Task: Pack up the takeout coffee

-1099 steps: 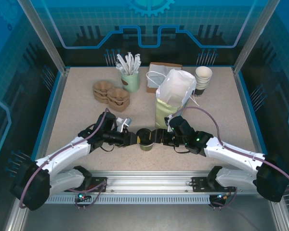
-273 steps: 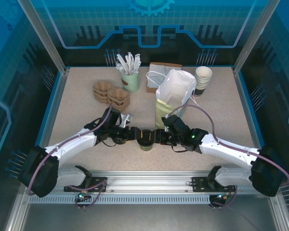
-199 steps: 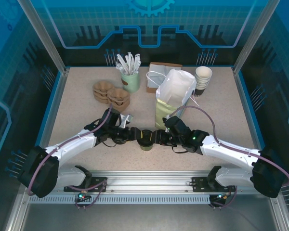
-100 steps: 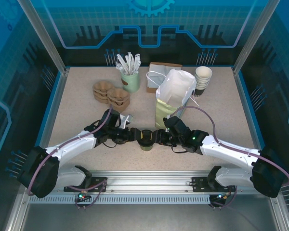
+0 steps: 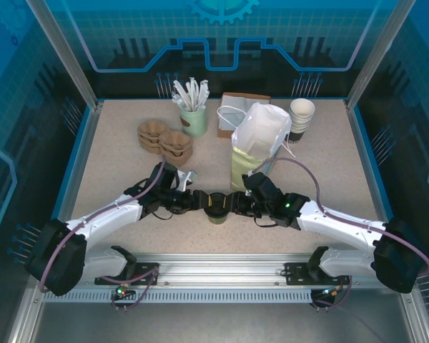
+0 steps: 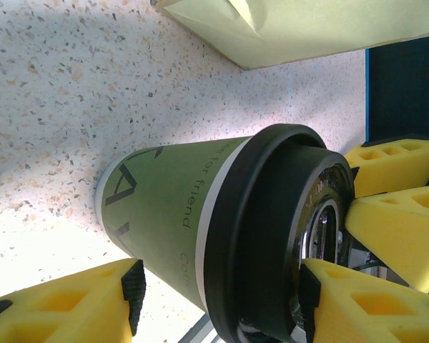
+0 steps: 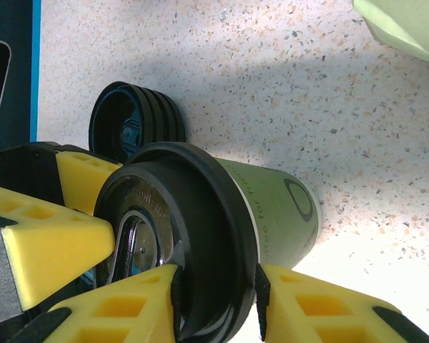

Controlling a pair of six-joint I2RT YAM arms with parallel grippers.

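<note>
One coffee (image 7: 279, 207), seemingly in right hand (image 7: 218, 287)

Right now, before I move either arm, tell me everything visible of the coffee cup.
The coffee cup is small, paper, with olive-green sides, dark printed lettering and a white band under its round black plastic lid. It stands upright on the speckled table near the base of the paper bag. The left jaws and the right jaws flank it, yellow foam pads at the lid's rim; whether they grip it is unclear.
</note>
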